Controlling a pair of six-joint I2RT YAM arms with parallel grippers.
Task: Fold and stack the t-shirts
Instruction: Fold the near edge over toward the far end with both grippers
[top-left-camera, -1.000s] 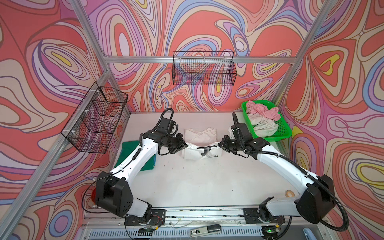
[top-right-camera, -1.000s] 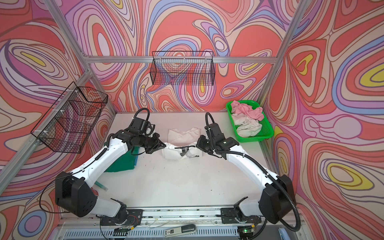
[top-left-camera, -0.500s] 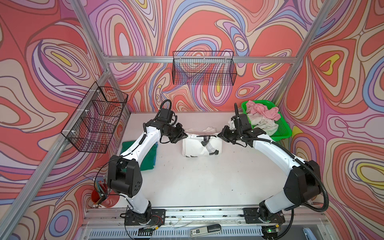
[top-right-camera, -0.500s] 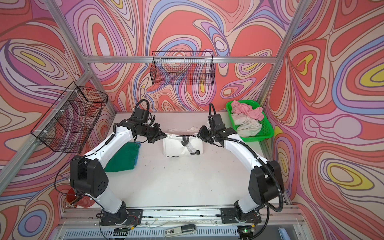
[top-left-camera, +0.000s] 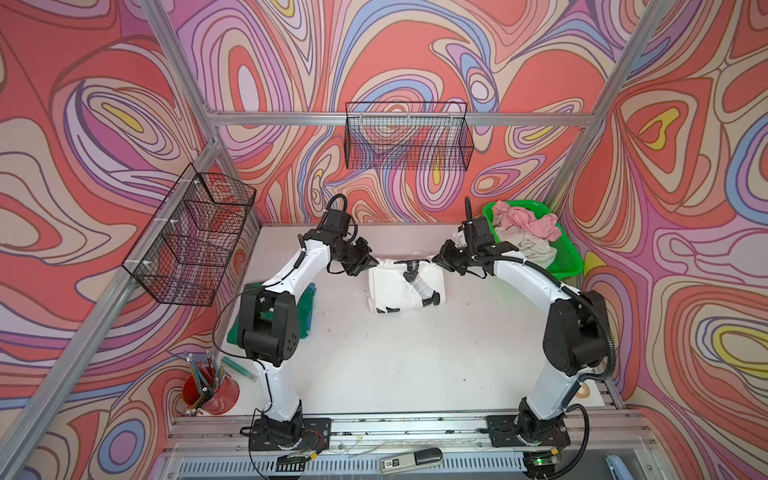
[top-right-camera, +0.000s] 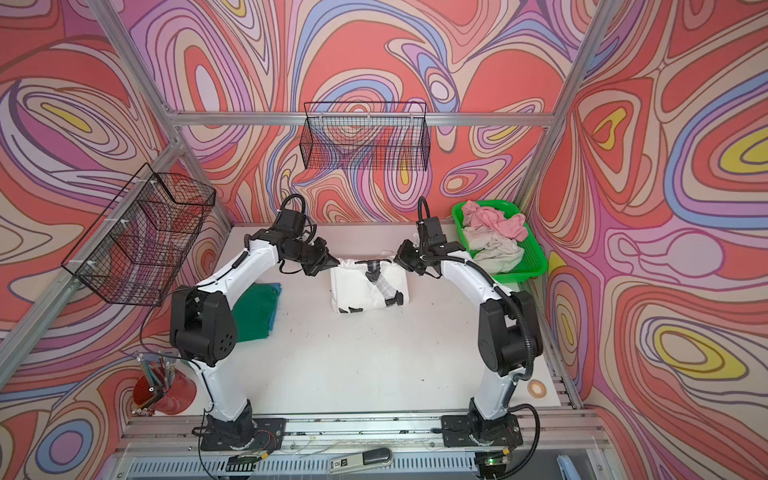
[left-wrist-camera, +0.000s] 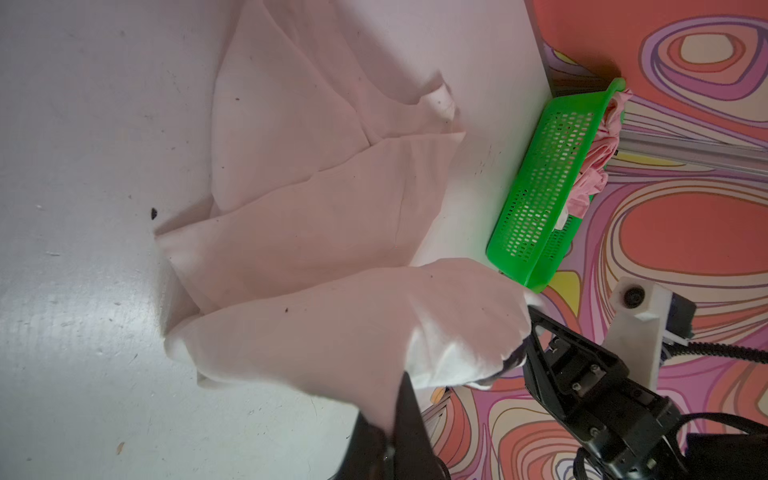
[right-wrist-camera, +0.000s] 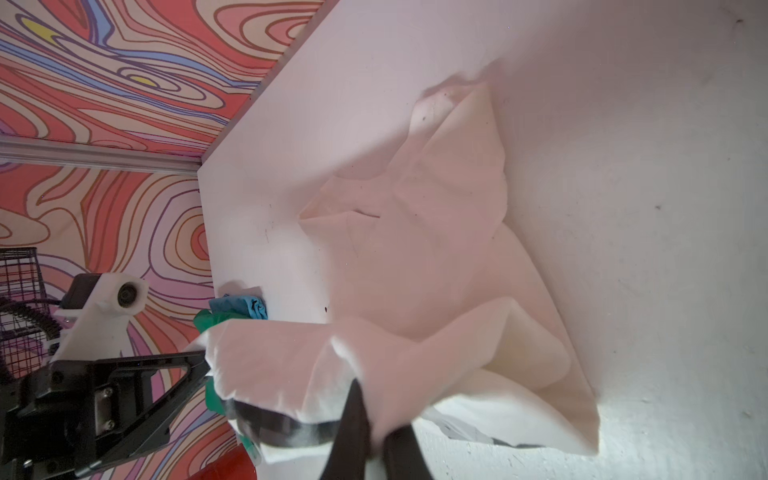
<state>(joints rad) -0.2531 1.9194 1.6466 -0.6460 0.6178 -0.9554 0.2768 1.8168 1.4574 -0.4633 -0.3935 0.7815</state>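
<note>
Two claws, both clenched on 1 white t-shirt (top-left-camera: 399, 291). In both top views the left claw (top-left-camera: 369, 266) pinches the shirt's upper-left corner and the right claw (top-left-camera: 437, 259) its upper-right corner, just below frame center. The top edge is stretched btwn them and lifted. The rest of the shirt, w/ black print, drops to the bench (top-left-camera: 395, 357), where its lower part lies. Both wrist views show the cloth running straight into the pressed-together tips, w/ folded layers spread on the bench beyond.

1 dark green t-shirt (top-right-camera: 255, 307) lies flat on the bench at left of center, partly behind the left arm's elbow and well apart from the white one.

1 green basket (top-left-camera: 569, 259) sits at upper right of the bench, just right of the right claw. It holds 1 crumpled pink t-shirt (top-left-camera: 523, 218) toward the back and 1 off-white t-shirt (top-left-camera: 534, 249) in front. Can't tell if more are under them.

2 wire baskets: 1 on the back wall (top-left-camera: 407, 141), 1 on the left wall (top-left-camera: 191, 241).

1 red cup (top-left-camera: 214, 395) w/ pens sits at lower left.
</note>
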